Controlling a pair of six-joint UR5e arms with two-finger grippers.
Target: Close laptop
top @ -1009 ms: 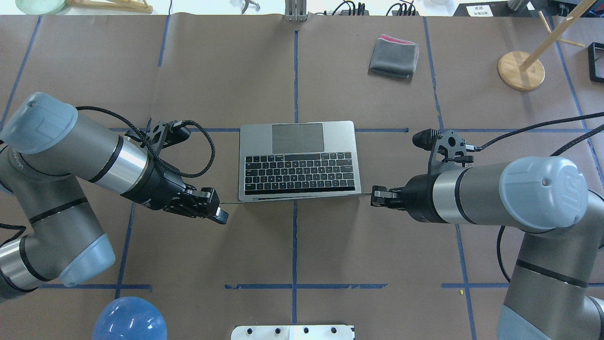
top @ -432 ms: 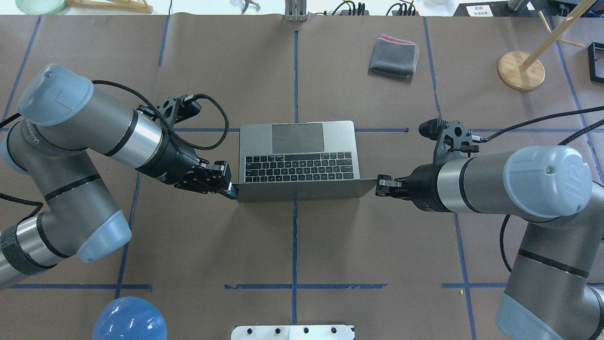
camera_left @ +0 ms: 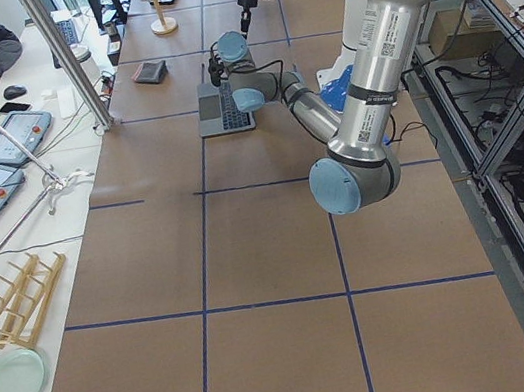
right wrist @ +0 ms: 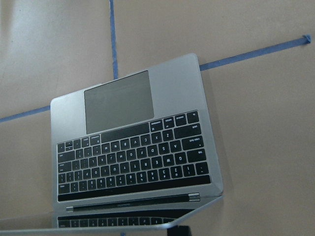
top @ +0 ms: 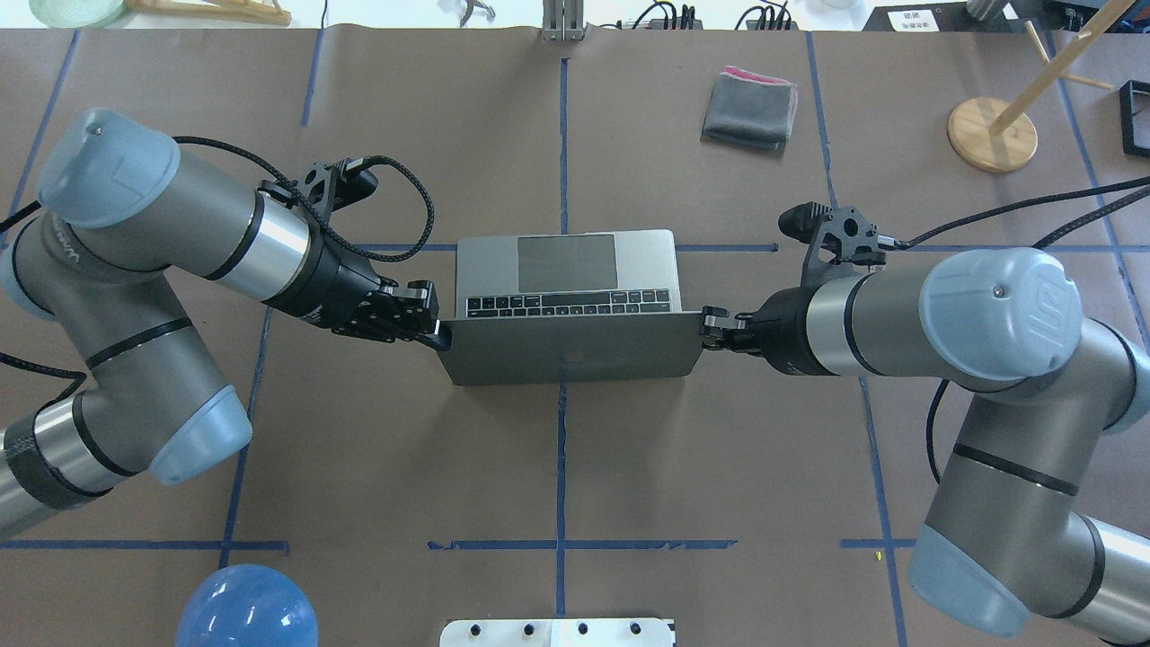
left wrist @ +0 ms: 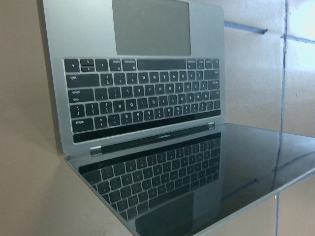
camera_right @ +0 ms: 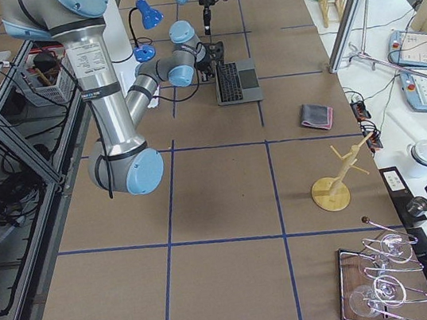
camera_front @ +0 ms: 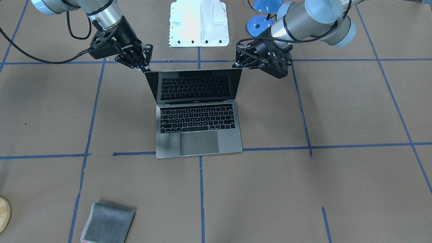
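The space-grey laptop (top: 568, 352) stands open in the middle of the table, its lid tilted forward over the black keys (top: 566, 304). The trackpad (top: 567, 261) shows beyond. In the front-facing view the glossy screen (camera_front: 197, 86) mirrors the keyboard. My left gripper (top: 440, 337) looks shut and touches the lid's left edge from behind; in the front-facing view (camera_front: 238, 64) it sits at the lid's top corner. My right gripper (top: 708, 326) looks shut and touches the lid's right top corner, as the front-facing view (camera_front: 145, 69) also shows. Both wrist views show the keyboard and screen (left wrist: 197, 187) from close.
A folded grey cloth (top: 750, 108) lies at the far right of the table. A wooden stand (top: 991, 133) is further right. A blue lamp (top: 244, 609) and a white plate (top: 557, 632) sit at the near edge by the robot's base.
Both grippers have moved away from the robot with the lid's corners. The lid has tipped from upright to leaning over the keyboard, hiding most key rows from above.
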